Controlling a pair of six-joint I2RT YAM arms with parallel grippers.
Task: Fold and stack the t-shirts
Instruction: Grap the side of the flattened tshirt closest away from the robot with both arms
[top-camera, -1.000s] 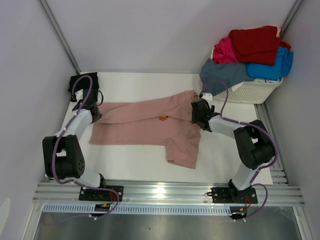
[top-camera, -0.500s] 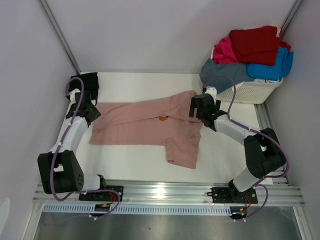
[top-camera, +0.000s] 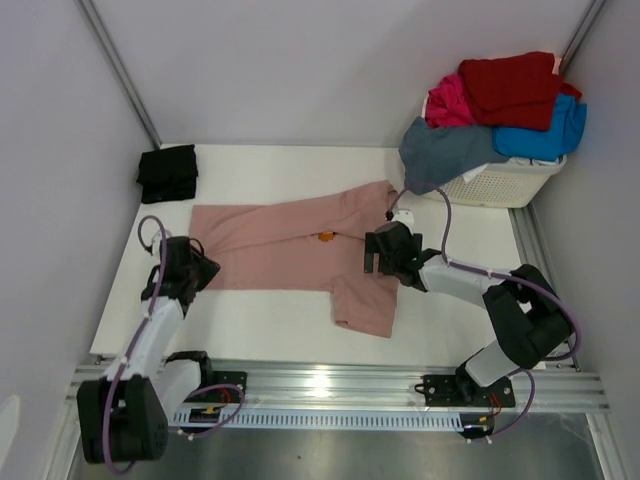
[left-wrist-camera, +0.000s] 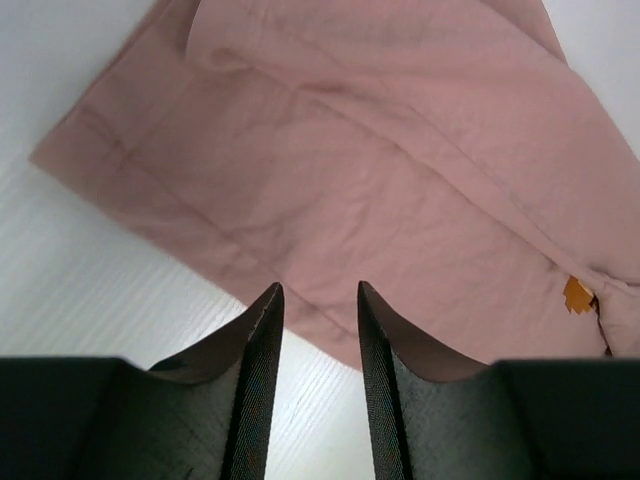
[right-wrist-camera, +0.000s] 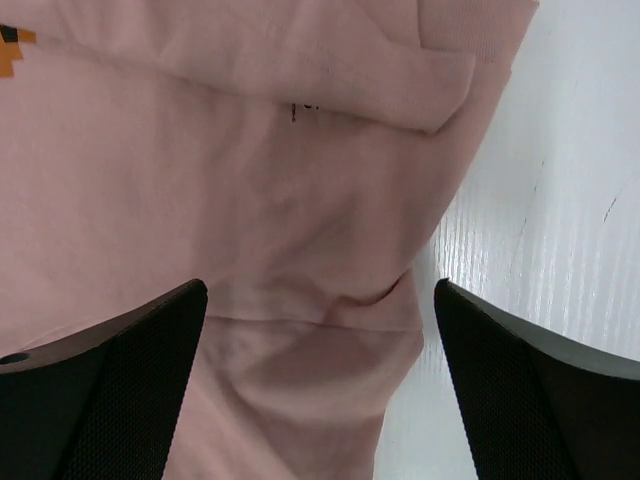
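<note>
Top external view: spread flat across mid-table (top-camera: 280, 320), a dusty-pink t-shirt (top-camera: 290, 245), long axis from 9 to 3 o'clock, one sleeve trailing toward 5 o'clock, small orange print (top-camera: 326, 237) near centre. Moving at the shirt's 8 o'clock corner, the left gripper (top-camera: 200, 268); seen through the left wrist camera (left-wrist-camera: 318, 292), fingers parted only narrowly, nothing pinched between them, tips over the pink hem (left-wrist-camera: 380, 180); contact with the cloth impossible to judge. Poised over the shirt's 3 o'clock end, the right gripper (top-camera: 375, 250); by the right wrist camera (right-wrist-camera: 320, 287), spread wide and grasping nothing, creased pink fabric (right-wrist-camera: 250, 200) below. Folded at the table's 10 o'clock corner, a black t-shirt (top-camera: 167, 173). At 2 o'clock, a white basket (top-camera: 505, 185) heaped with red (top-camera: 510, 88), magenta (top-camera: 450, 103), bright-blue (top-camera: 545, 135) and slate-blue (top-camera: 440, 155) tees.
</note>
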